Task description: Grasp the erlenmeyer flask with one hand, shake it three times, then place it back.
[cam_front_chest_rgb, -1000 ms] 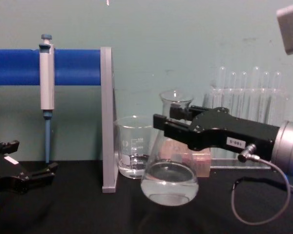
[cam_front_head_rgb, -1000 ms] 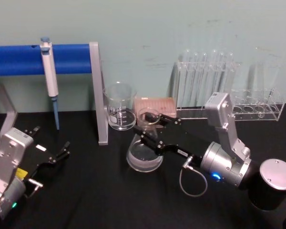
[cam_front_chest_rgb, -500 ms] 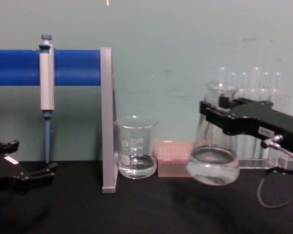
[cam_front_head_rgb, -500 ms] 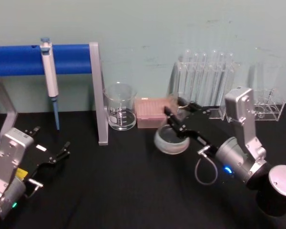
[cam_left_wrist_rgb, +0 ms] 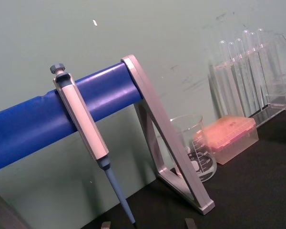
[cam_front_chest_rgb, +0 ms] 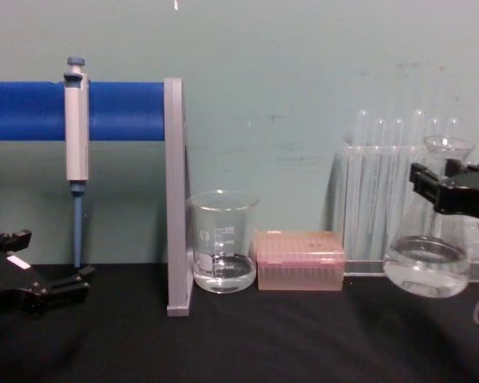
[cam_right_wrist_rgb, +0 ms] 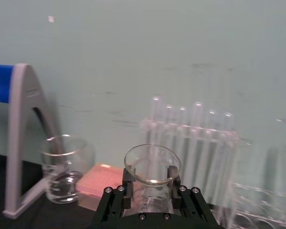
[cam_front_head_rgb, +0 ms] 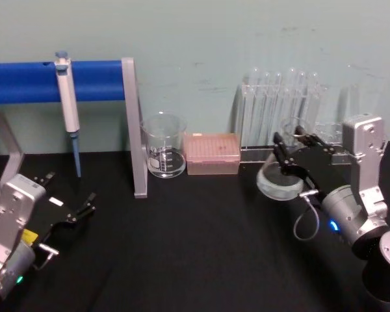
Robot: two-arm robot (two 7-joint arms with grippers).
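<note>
The erlenmeyer flask (cam_front_head_rgb: 277, 180) is clear glass with a little clear liquid in its wide base. It hangs above the black table at the right, in front of the test tube rack. My right gripper (cam_front_head_rgb: 288, 153) is shut on its neck, just under the flared rim. In the chest view the flask (cam_front_chest_rgb: 427, 264) hangs at the right edge with the gripper (cam_front_chest_rgb: 441, 190) clamped on the neck. In the right wrist view the flask's neck sits between the black fingers (cam_right_wrist_rgb: 128, 183). My left gripper (cam_front_head_rgb: 75, 207) rests open at the table's left, holding nothing.
A glass beaker (cam_front_head_rgb: 164, 153) with some liquid and a pink tip box (cam_front_head_rgb: 212, 153) stand at the back centre. A test tube rack (cam_front_head_rgb: 281, 112) stands close behind the flask. A pipette (cam_front_head_rgb: 67, 97) hangs on a blue bar with a grey upright (cam_front_head_rgb: 134, 123).
My right gripper has carried the flask to the right, from beside the beaker to in front of the test tube rack. The left arm has not moved.
</note>
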